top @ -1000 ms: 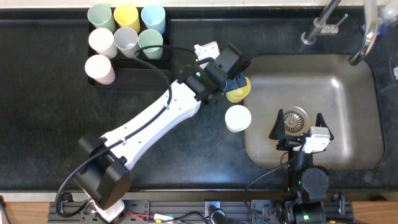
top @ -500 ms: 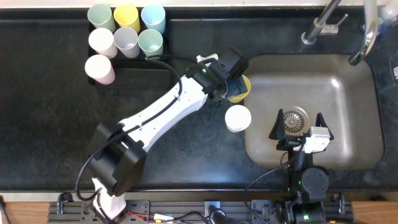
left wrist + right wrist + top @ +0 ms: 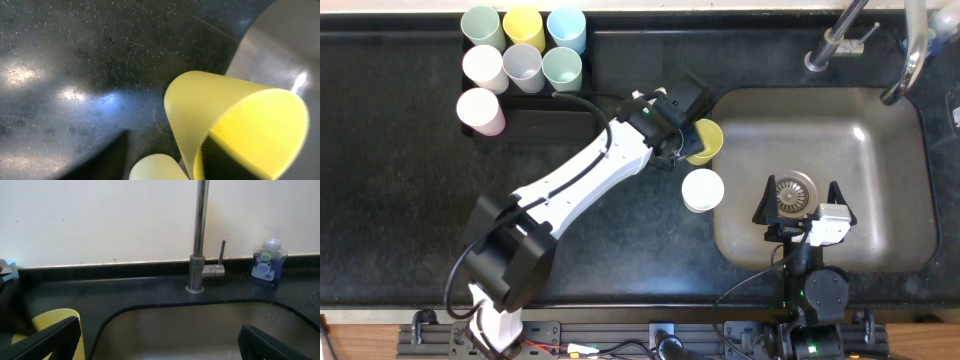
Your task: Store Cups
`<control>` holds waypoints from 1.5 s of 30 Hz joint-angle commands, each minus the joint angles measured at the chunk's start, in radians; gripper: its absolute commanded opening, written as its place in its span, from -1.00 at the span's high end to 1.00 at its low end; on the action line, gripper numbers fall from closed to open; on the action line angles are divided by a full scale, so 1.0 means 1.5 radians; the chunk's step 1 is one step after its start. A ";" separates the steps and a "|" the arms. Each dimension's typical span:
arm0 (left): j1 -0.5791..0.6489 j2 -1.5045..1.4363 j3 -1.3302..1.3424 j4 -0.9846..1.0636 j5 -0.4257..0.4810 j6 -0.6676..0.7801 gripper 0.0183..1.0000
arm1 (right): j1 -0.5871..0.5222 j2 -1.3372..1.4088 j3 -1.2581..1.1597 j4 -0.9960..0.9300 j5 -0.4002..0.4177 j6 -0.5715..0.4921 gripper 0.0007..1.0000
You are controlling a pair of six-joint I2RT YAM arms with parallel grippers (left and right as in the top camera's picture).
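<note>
Six cups stand mouth-up in a tray point(image 3: 577, 92) at the counter's point(image 3: 400, 180) back left, with a pink cup point(image 3: 481, 110) at its near corner. That is evidently where the loose cups are bound.

From its base at bottom left, the left arm point(image 3: 570, 185) stretches diagonally to the sink's point(image 3: 880, 240) left rim. There the left gripper point(image 3: 694, 130) appears to pinch the wall of the yellow cup point(image 3: 706, 142). The wrist view suggests one dark finger point(image 3: 154, 169) outside the wall and a dark shape inside the tilted mouth. It is a rim grip that would leave the cup free to be lowered upright into the tray.

A white cup point(image 3: 702, 189) waits just beside it at the sink's edge, likely next in line.

The right gripper point(image 3: 803, 207) hangs over the basin near the drain point(image 3: 795, 190) with its fingers spread wide and holding nothing, clear of the left arm's path.

Compared with a second ago, the left arm has folded its elbow inward and turned its wrist. The yellow cup has barely shifted, while the white cup and the right arm are as they were.
</note>
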 commanded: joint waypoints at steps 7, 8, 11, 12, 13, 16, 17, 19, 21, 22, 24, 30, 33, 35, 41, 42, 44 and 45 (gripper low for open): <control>0.037 0.003 0.049 -0.071 -0.038 -0.015 0.96 | -0.005 -0.005 -0.009 0.005 -0.002 -0.002 -1.00; 0.048 -0.006 0.064 -0.098 -0.049 -0.014 0.96 | -0.005 -0.005 -0.009 0.005 -0.002 -0.002 -1.00; 0.096 -0.043 0.110 -0.187 -0.083 -0.015 0.96 | -0.005 -0.005 -0.009 0.005 -0.002 -0.002 -0.99; 0.116 -0.057 0.120 -0.212 -0.091 -0.015 0.96 | -0.005 -0.005 -0.009 0.005 -0.002 -0.002 -1.00; 0.140 -0.071 0.128 -0.234 -0.097 -0.015 0.96 | -0.005 -0.005 -0.009 0.005 -0.002 -0.002 -0.99; 0.227 -0.111 0.131 -0.286 -0.094 -0.018 0.96 | -0.005 -0.005 -0.009 0.005 -0.002 -0.002 -1.00; 0.260 -0.120 0.131 -0.303 -0.092 -0.018 0.96 | -0.005 -0.005 -0.009 0.005 -0.002 -0.002 -1.00; 0.313 -0.127 0.131 -0.330 -0.091 -0.018 0.96 | -0.005 -0.005 -0.009 0.005 -0.002 -0.002 -1.00; 0.363 -0.126 0.130 -0.350 -0.091 -0.018 0.96 | -0.005 -0.005 -0.009 0.005 -0.002 -0.002 -1.00; 0.384 -0.125 0.125 -0.350 -0.088 -0.018 0.96 | -0.005 -0.005 -0.009 0.005 -0.002 -0.002 -1.00; 0.419 -0.123 0.112 -0.346 -0.079 -0.018 0.96 | -0.005 -0.005 -0.009 0.005 -0.002 -0.002 -0.99; 0.462 -0.093 0.093 -0.342 -0.056 -0.023 0.96 | -0.005 -0.005 -0.009 0.005 -0.002 -0.002 -1.00; 0.463 -0.078 0.093 -0.329 -0.051 -0.024 0.96 | -0.005 -0.005 -0.009 0.005 -0.002 -0.002 -1.00; 0.463 -0.066 0.093 -0.327 -0.051 -0.043 0.96 | -0.005 -0.005 -0.009 0.005 -0.002 -0.002 -0.99; 0.465 -0.032 0.093 -0.319 -0.046 -0.068 0.96 | -0.005 -0.005 -0.009 0.005 -0.002 -0.002 -1.00; 0.466 -0.028 0.093 -0.316 -0.046 -0.068 0.96 | -0.005 -0.005 -0.009 0.005 -0.002 -0.002 -1.00; 0.466 -0.020 0.093 -0.306 -0.038 -0.068 0.96 | -0.005 -0.005 -0.009 0.005 -0.002 -0.002 -1.00; 0.466 -0.015 0.093 -0.303 -0.035 -0.068 0.96 | -0.005 -0.005 -0.009 0.005 -0.002 -0.002 -1.00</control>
